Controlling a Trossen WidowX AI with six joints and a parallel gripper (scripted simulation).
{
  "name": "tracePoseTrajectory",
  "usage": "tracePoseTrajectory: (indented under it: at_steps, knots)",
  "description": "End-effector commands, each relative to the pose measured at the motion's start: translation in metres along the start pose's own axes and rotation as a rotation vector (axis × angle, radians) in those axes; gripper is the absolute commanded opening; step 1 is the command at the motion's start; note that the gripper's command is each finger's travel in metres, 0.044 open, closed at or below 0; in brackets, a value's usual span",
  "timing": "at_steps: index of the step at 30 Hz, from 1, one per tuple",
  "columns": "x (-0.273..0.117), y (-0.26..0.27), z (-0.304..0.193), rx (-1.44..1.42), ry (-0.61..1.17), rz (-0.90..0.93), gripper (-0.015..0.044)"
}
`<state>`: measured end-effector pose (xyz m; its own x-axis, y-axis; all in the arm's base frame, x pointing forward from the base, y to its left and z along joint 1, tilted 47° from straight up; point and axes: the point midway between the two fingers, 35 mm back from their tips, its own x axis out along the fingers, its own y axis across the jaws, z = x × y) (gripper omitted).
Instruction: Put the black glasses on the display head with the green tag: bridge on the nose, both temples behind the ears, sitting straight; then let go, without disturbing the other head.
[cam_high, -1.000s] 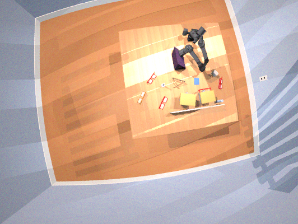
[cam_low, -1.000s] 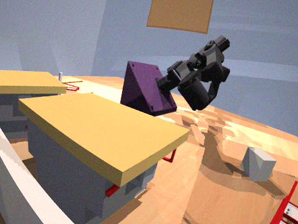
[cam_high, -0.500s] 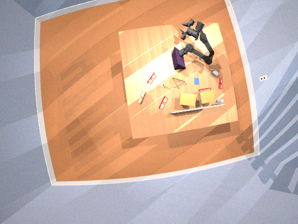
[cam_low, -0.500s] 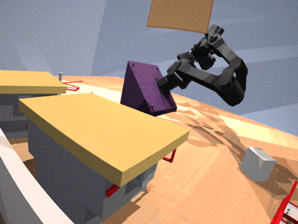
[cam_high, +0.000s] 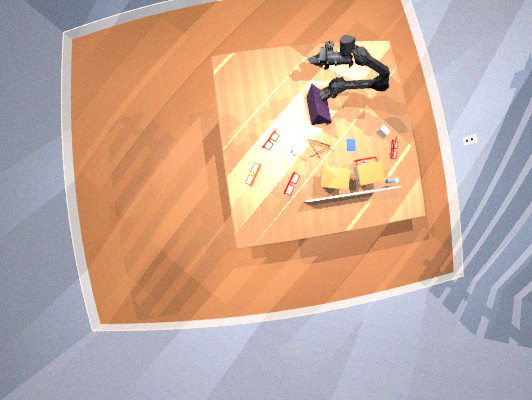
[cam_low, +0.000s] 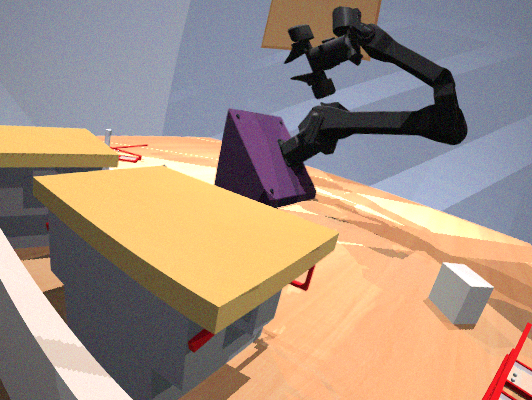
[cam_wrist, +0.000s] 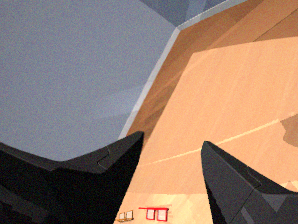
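My gripper (cam_high: 310, 60) (cam_low: 288, 70) (cam_wrist: 173, 141) is partly open and empty, raised high above the table on the arm's side. Two grey display heads with flat yellow tops stand near the long white bar: one head (cam_high: 335, 177) on the left, the other head (cam_high: 370, 173) (cam_low: 110, 280) on the right in the top view. Red glasses (cam_high: 365, 159) (cam_low: 309, 278) are at the right head's front. A thin dark brownish frame (cam_high: 318, 143) lies in front of the left head; I cannot tell whether it is the black glasses. No green tag shows.
Red glasses (cam_high: 268, 142) (cam_wrist: 160, 215), more red glasses (cam_high: 292, 183), another red pair (cam_high: 394, 148) and orange-brown glasses (cam_high: 253, 174) (cam_wrist: 126, 216) lie around. A purple wedge (cam_high: 318, 106) (cam_low: 270, 155) carries the arm. A white block (cam_high: 383, 131) (cam_low: 462, 292) and blue square (cam_high: 351, 145) are nearby.
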<state>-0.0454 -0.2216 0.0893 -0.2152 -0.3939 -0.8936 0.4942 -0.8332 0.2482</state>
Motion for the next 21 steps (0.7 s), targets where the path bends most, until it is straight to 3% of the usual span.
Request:
tracePoseTrajectory:
  at_steps: [1,12,21]
  knots:
    - [0.006,0.039,-0.066,-0.671,0.26,0.06,0.02]
    - [-0.005,0.06,-0.186,-1.764,0.637,0.348,0.02]
    - [-0.02,0.043,-0.277,-2.512,0.924,0.779,0.02]
